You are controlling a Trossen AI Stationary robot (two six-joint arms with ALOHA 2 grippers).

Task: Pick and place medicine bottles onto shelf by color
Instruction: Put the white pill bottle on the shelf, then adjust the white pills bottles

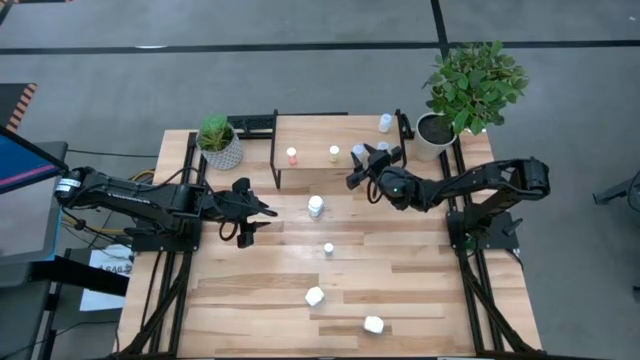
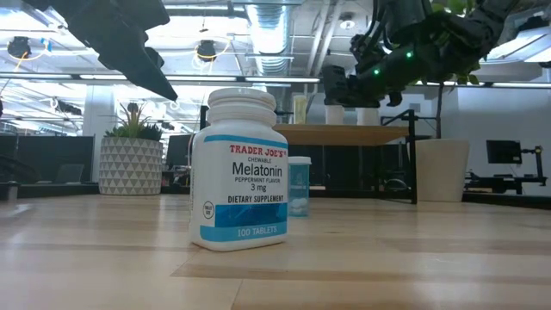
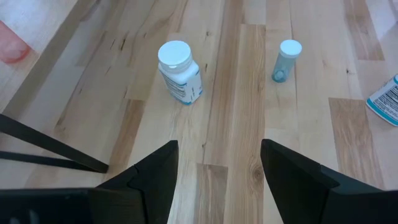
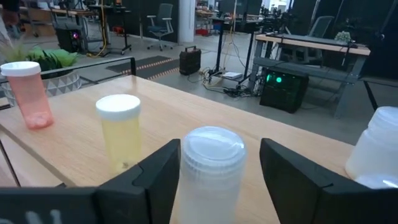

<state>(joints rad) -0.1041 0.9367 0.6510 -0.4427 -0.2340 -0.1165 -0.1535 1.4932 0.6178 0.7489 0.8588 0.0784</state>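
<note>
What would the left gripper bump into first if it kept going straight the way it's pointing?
Most likely the white medicine bottle standing on the table ahead of the left gripper. It sits slightly off the centre line, so the open fingers might just graze or pass it. The small pale-blue bottle stands farther off.

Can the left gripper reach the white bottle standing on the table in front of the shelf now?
Probably yes: the left gripper is open, and only bare table lies before the white bottle.

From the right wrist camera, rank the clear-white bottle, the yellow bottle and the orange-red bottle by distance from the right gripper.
1. Clear-white bottle: between the right gripper's open fingers, on the shelf.
2. Yellow bottle: next along the shelf.
3. Orange-red bottle: farthest, toward the plant end.
</note>
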